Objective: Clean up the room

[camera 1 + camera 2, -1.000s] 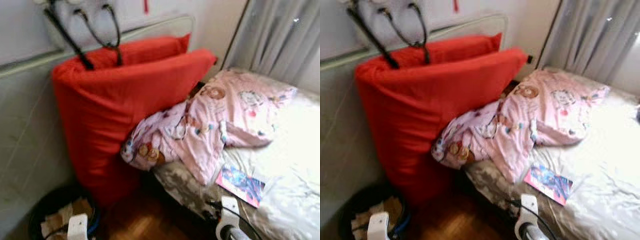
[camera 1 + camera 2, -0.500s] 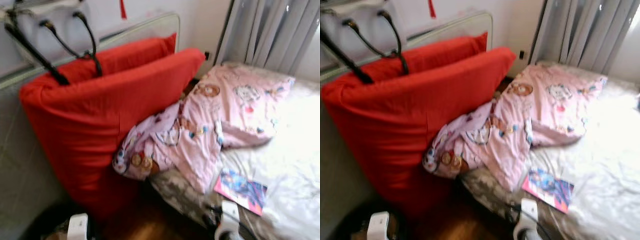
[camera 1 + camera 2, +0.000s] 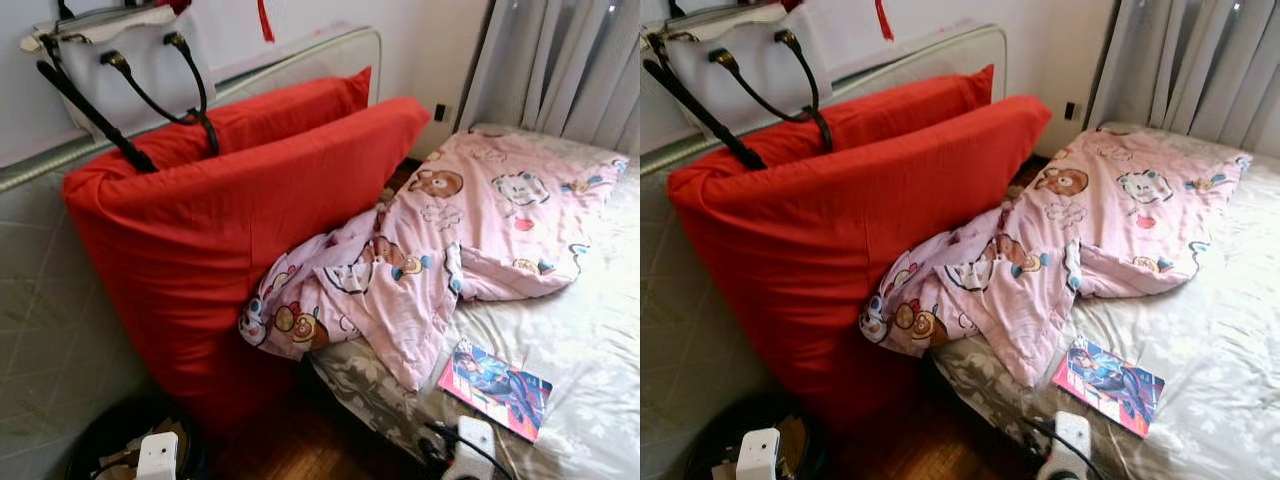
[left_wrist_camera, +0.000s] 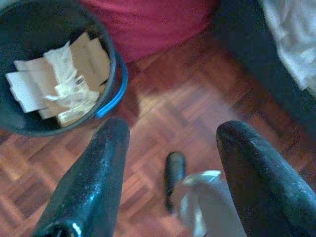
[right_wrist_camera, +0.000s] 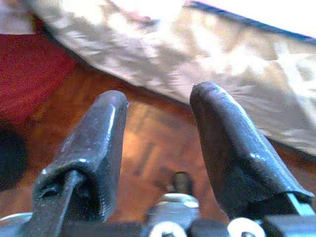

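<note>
Steadier view; bin (image 3: 110, 440) edge-cropped

Bed's left edge is blocked by two upright red cushions (image 3: 240, 250) wedged between wall panel (image 3: 40, 300) and bed (image 3: 590, 340). Bag straps (image 3: 150, 100) are draped over the cushion tops. Bed's near-left corner is covered by the crumpled pink blanket (image 3: 430, 250), overhanging the edge. A magazine (image 3: 495, 387) lies near the bed's front edge. Floor gap below is narrowed by a bin (image 4: 54, 69) touching the cushions; open parquet (image 4: 163, 118) remains beside it.
</note>
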You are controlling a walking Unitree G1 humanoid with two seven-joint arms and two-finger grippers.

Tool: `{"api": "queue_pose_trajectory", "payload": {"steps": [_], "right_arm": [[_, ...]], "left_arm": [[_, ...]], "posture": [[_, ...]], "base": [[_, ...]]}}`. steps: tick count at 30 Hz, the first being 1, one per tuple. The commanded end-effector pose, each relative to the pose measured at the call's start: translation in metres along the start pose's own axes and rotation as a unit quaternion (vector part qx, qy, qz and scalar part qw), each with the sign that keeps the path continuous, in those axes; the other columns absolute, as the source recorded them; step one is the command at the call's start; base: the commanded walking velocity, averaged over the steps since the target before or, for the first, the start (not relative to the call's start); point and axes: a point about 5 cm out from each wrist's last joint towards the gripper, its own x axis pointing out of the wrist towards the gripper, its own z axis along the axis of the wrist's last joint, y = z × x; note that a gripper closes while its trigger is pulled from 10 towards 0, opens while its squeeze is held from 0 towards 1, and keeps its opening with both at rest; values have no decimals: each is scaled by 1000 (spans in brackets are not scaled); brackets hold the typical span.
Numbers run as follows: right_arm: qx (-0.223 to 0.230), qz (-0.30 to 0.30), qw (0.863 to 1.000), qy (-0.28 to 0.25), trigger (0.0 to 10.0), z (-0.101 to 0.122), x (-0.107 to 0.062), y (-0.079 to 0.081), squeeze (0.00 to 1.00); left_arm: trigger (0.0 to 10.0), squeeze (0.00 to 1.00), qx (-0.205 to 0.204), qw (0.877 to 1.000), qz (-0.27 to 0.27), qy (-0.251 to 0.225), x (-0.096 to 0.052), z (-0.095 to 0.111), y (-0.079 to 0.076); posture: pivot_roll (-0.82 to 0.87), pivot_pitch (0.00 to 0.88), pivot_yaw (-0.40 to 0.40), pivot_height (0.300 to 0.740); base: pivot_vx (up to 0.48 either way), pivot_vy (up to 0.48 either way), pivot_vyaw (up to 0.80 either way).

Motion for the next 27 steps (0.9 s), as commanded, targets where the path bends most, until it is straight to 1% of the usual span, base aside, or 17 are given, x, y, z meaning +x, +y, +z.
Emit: {"api": "queue_pose_trajectory", "payload": {"steps": [1, 5, 6, 7, 8, 9, 15, 16, 17, 18, 19, 20, 21, 23, 24, 27], "right_arm": [[-4, 2, 1000, -15, 10000, 3, 1, 2, 0], [-14, 0, 999, -40, 10000, 2, -4, -4, 0], [-16, 0, 999, -45, 10000, 1, -5, -6, 0], [-17, 1, 999, -52, 10000, 0, -7, -7, 0], [-18, 1, 998, -53, 10000, -1, -8, -7, 0], [-26, 2, 998, -57, 10000, -1, -9, -8, 0], [-46, -7, 997, -64, 10000, -10, -17, -14, 0], [-63, -5, 991, -119, 10000, 30, -3, -12, 0], [-71, -3, 984, -161, 10000, 62, 5, -10, 0], [-74, 4, 973, -220, 10000, 100, 10, -4, 0], [-74, 4, 973, -220, 10000, 100, 10, -4, 0], [-70, 8, 969, -237, 10000, 100, 7, -2, 0], [-56, 3, 966, -252, 10000, 101, 5, -1, 0], [-53, 2, 965, -258, 10000, 100, 4, 0, 0], [-42, -4, 963, -266, 10000, 100, 3, -1, 0], [-49, -16, 953, -299, 10000, 102, -4, -5, 0]], "left_arm": [[10000, 0, -13, 1000, 6, -5, -1, -3, 1], [10000, 0, -25, 999, 15, -30, -5, -7, -1], [10000, 0, -31, 998, 13, -48, -3, -1, -3], [10000, 0, -24, 987, -9, -159, 9, 59, -23], [10000, 0, -20, 981, -17, -193, 10, 77, -30], [10000, 0, -12, 976, -23, -216, 10, 88, -34], [10000, 0, 11, 967, -38, -252, 7, 97, -41], [10000, 0, 14, 965, -40, -259, 6, 98, -41], [10000, 0, 17, 963, -41, -265, 5, 99, -41], [10000, 0, 19, 959, -43, -278, 3, 101, -40], [10000, 0, 19, 959, -43, -278, 3, 101, -40], [10000, 0, 22, 957, -44, -287, 0, 100, -38], [10000, 0, 30, 954, -44, -295, -2, 101, -35], [10000, 0, 32, 953, -44, -298, -3, 101, -34], [10000, 0, 32, 952, -43, -302, -4, 102, -32], [10000, 0, 38, 948, -41, -315, -10, 100, -25]], "posture": [[-1, 0, -7, 740], [7, 0, -38, 740], [6, 0, -45, 740], [3, 0, -52, 740], [2, 0, -52, 740], [1, 0, -53, 740], [18, 0, -70, 740], [30, 0, -70, 740], [37, 0, -67, 740], [44, 0, -62, 740], [44, 0, -62, 740], [49, 0, -57, 740], [51, 0, -55, 740], [54, 0, -51, 740], [55, 0, -45, 740], [54, 0, -41, 740]], "base": [[0, 0, 0], [0, 0, 0], [0, 0, 0], [0, 0, 0], [0, 0, 0], [0, 0, 0], [0, 0, 0], [0, 0, 0], [0, 0, 0], [0, 0, 0], [0, 0, 0], [0, 0, 0], [0, 0, 0], [0, 0, 0], [0, 0, 0], [0, 0, 0]]}}
